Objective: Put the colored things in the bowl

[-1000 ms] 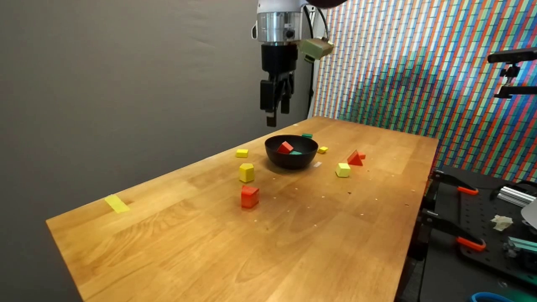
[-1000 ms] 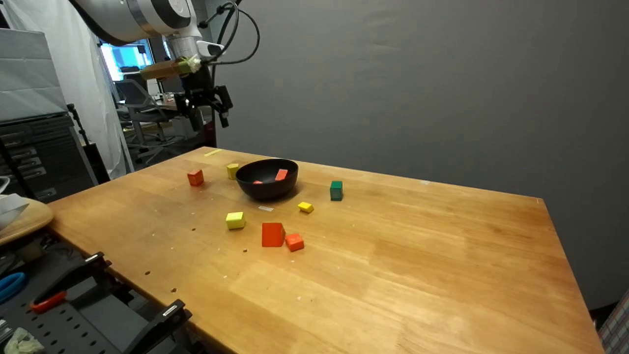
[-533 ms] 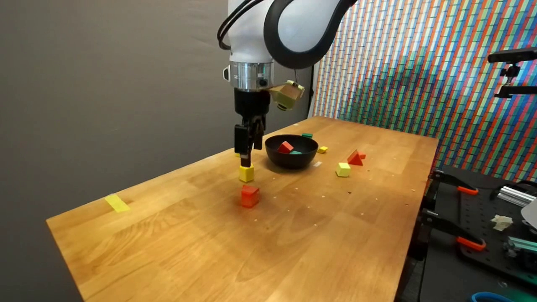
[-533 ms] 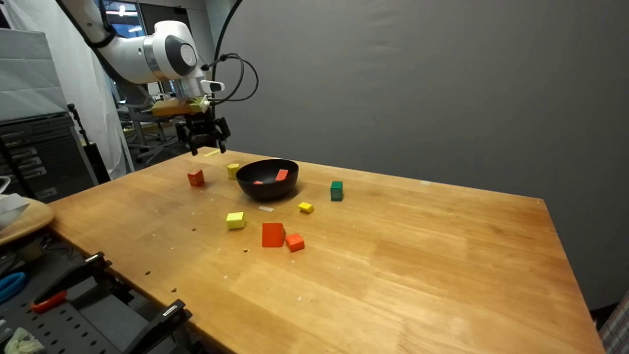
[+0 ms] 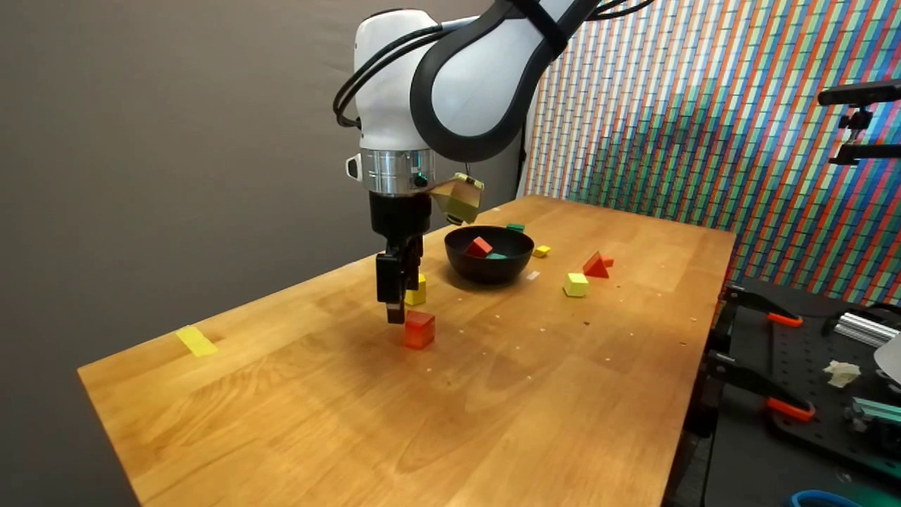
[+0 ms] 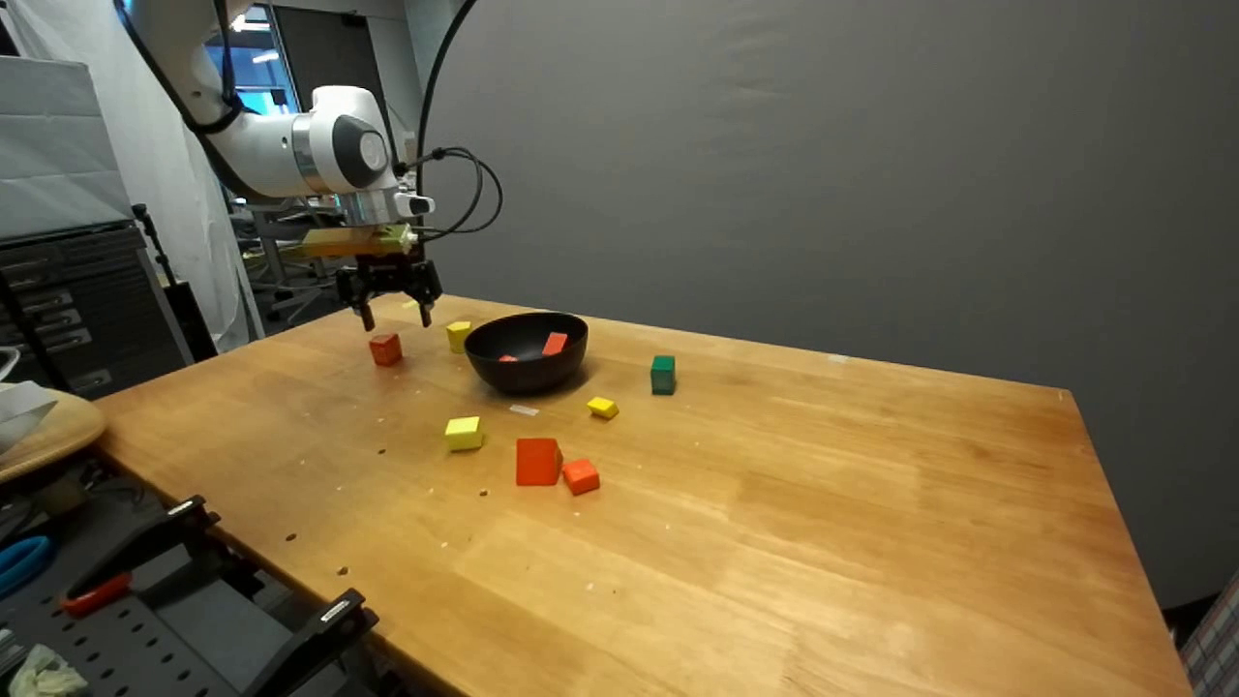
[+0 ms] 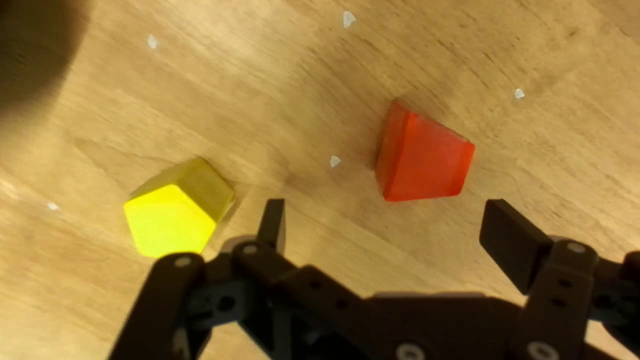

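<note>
The black bowl stands on the table with red and teal pieces inside. My gripper is open above the table, holding nothing. In the wrist view a red block lies just ahead of the gap between the fingers, and a yellow pentagonal block sits beyond the left finger. In an exterior view the fingertips hang above and slightly behind that red block. Elsewhere lie a pale yellow block, a red wedge, a small red block, a small yellow piece and a green block.
A flat yellow tape strip is stuck near the table's edge. Black clamps with orange handles grip the table's side by a dark cart. A grey wall runs along the table's long edge. Small white flecks dot the wood.
The arm has come down from high above the bowl area and moved toward the red block beside the yellow pentagonal one. The gripper has stayed open; the blocks and bowl have not moved.
</note>
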